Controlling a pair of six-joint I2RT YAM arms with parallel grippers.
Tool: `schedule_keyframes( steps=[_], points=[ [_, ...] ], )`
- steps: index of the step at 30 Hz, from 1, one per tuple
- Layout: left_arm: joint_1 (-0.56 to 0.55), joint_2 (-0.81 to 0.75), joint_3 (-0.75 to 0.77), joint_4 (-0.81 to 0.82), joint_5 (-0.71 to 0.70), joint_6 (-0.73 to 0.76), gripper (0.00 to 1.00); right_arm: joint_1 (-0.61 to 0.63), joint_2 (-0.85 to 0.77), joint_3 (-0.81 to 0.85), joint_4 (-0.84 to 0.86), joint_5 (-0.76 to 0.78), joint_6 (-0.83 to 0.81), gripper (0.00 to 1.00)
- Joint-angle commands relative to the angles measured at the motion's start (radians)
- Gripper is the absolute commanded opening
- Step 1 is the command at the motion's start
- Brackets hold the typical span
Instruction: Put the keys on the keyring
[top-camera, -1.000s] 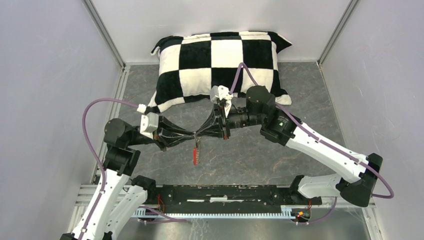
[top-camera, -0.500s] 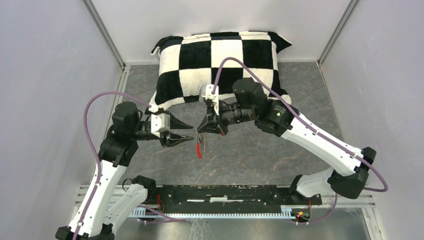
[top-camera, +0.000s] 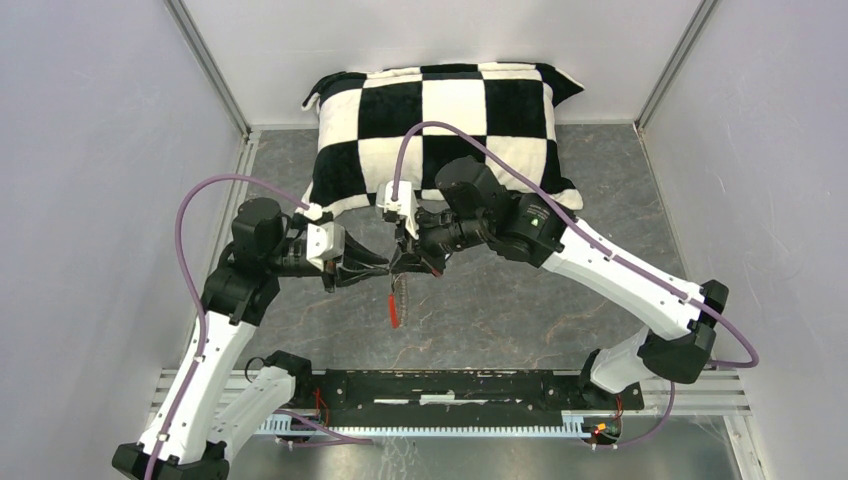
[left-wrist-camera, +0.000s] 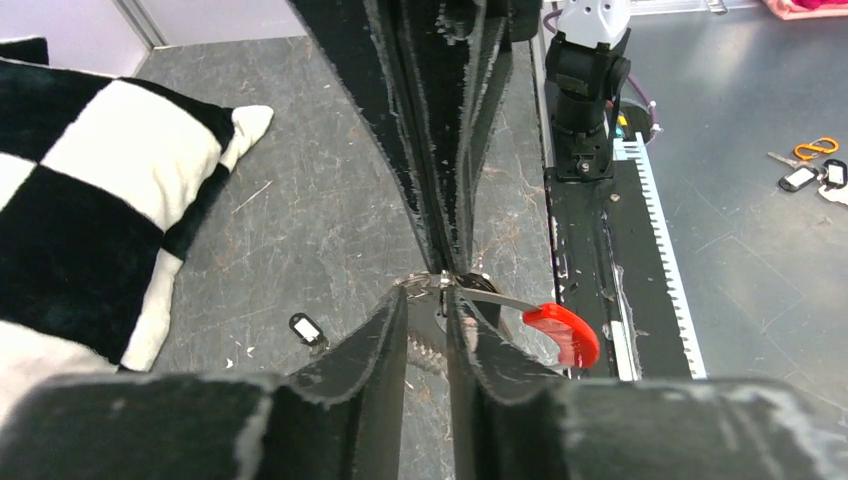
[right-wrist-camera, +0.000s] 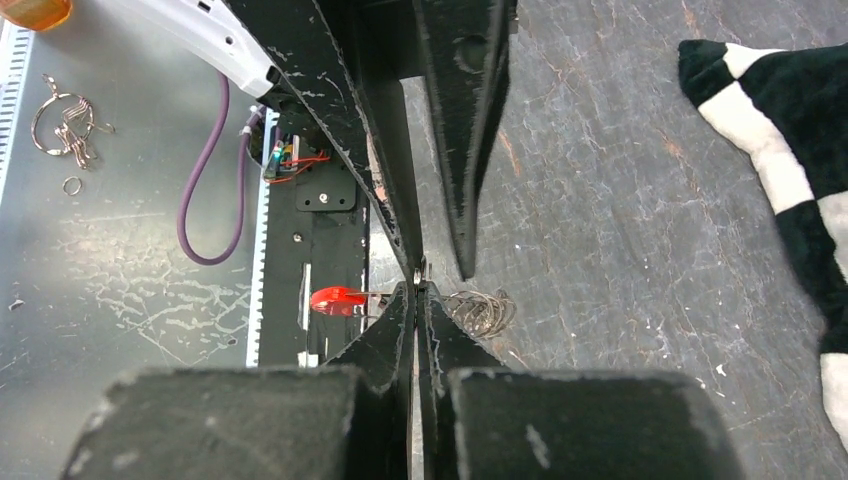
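Observation:
The keyring (top-camera: 397, 296), a silvery coiled wire loop with a red sleeve (top-camera: 393, 313), hangs above the table from my right gripper (top-camera: 402, 266), which is shut on its top. In the right wrist view the right gripper (right-wrist-camera: 417, 287) pinches thin metal, with the coil (right-wrist-camera: 482, 310) to its right and the red sleeve (right-wrist-camera: 338, 300) to its left. My left gripper (left-wrist-camera: 428, 292) meets it tip to tip, jaws a narrow gap apart around the keyring's top (left-wrist-camera: 440, 283). One small black-headed key (left-wrist-camera: 307, 328) lies on the table below. It is hidden in the top view.
A black-and-white checkered pillow (top-camera: 440, 115) fills the back of the table. A black rail (top-camera: 450, 385) runs along the near edge. Past the rail lie an orange clip with tags (left-wrist-camera: 812, 165) and loose rings (right-wrist-camera: 62, 120).
My left gripper let go, drew back left with wide jaws, then returned to the keyring with jaws narrowing. The right arm carried the hanging keyring a little to the left.

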Motion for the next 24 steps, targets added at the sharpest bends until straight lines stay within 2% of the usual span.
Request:
schedule_keyframes(
  steps=[1,4,10,13,15,17,20,24],
  points=[
    [-0.002,-0.017,0.02,-0.006,0.042,0.04,0.23,0.013,0.017,0.08,-0.014,0.023,-0.017,0.0],
    [-0.004,-0.012,0.032,-0.057,0.063,0.087,0.19,0.019,0.029,0.096,-0.023,0.034,-0.018,0.0],
    [-0.01,0.008,0.066,-0.148,0.062,0.166,0.2,0.031,0.043,0.116,-0.039,0.057,-0.024,0.0],
    [-0.012,0.01,0.07,-0.157,0.062,0.189,0.03,0.038,0.048,0.12,-0.041,0.058,-0.024,0.0],
    [-0.012,0.011,0.07,-0.158,0.066,0.202,0.02,0.039,0.05,0.123,-0.035,0.058,-0.018,0.01],
    [-0.013,0.013,0.073,-0.161,0.077,0.206,0.02,0.038,0.042,0.12,-0.013,0.055,-0.005,0.07],
    [-0.012,0.014,0.064,-0.106,0.115,0.12,0.02,0.036,-0.002,0.087,0.063,0.053,0.024,0.17],
    [-0.012,-0.041,-0.006,0.167,0.129,-0.116,0.02,0.014,-0.104,-0.026,0.214,0.039,0.086,0.3]
  ],
)
